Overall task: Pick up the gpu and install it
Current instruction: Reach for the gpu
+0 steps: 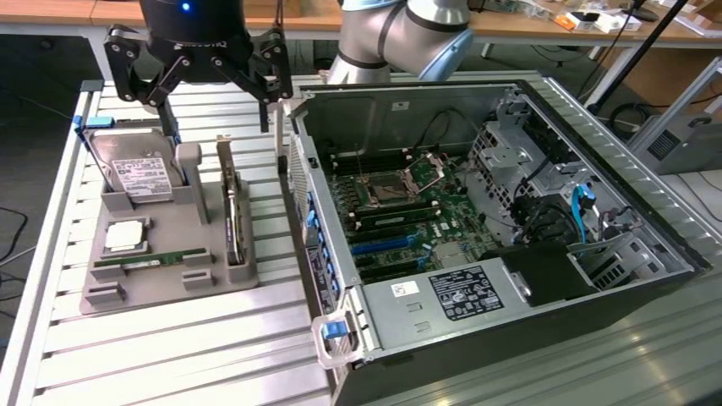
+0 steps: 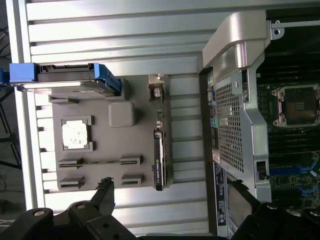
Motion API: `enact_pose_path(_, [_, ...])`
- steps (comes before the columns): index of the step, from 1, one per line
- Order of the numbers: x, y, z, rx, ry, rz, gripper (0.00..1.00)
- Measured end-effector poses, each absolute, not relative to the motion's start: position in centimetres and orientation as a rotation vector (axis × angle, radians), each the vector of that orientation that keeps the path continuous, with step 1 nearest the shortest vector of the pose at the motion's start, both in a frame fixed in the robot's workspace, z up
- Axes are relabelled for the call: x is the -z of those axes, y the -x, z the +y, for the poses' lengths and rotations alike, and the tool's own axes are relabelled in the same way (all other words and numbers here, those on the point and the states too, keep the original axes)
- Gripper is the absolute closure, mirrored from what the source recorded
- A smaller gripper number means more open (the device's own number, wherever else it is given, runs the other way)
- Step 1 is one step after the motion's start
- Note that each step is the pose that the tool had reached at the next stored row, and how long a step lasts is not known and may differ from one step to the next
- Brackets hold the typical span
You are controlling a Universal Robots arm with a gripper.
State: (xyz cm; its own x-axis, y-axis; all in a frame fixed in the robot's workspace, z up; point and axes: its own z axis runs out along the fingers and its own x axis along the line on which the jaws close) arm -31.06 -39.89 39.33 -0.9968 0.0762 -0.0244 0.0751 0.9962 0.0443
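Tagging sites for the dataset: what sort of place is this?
Likely a robotics lab bench set up for PC assembly: an open computer case on a slatted aluminium table, beside a grey fixture holding the gpu and a hard drive.

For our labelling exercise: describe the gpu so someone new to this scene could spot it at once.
Beside the open computer case, on the exterior view's left, sits a grey parts tray. The gpu stands on edge along the tray's side nearest the case. Unlike the boxy hard drive and flat green memory stick, it is a thin dark board with a silvery end bracket.
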Motion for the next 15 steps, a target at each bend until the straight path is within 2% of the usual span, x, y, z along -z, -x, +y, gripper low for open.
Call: enact_pose_path(15, [-39.3,32.5,-39.9,-0.068,-0.118,3.113,0.01])
